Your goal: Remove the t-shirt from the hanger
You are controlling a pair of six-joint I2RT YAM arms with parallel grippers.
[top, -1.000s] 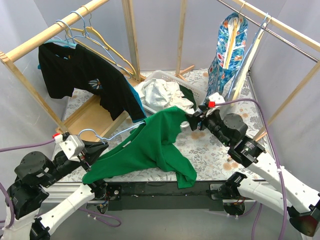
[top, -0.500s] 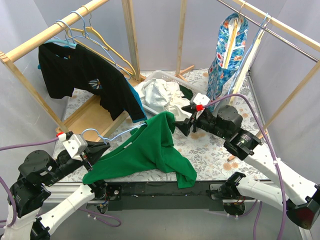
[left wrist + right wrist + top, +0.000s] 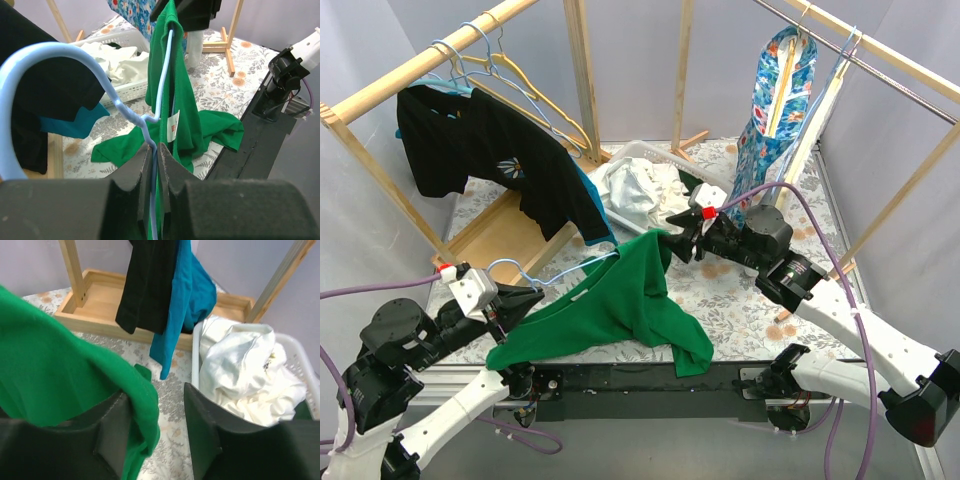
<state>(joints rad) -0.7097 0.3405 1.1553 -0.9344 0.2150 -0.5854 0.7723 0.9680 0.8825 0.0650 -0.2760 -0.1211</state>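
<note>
You've got the left jaws clenched on the pale blue wire hanger (image 3: 60, 50); right jaws stand parted around an edge of the green fabric t-shirt (image 3: 185, 115), nothing pinched.

T-shirt (image 3: 620, 305) on hanger (image 3: 570, 268) between left gripper (image 3: 525, 298) and right gripper (image 3: 672, 240) (basket (image 3: 642, 150) behind them)

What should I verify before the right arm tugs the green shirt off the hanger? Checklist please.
1. Left gripper clamped on hanger: ok, shut on the wire below the hook.
2. Right gripper gripping green t-shirt: not ok, jaws apart, cloth draped over one finger only.
3. Shirt off hanger: not ok, hanger arm runs inside the shoulder.
4. Pull path clear of laundry basket: cannot tell, it sits close beside the gripper.
5. Shirt hem free: cannot tell, it trails over the table's near edge.
</note>
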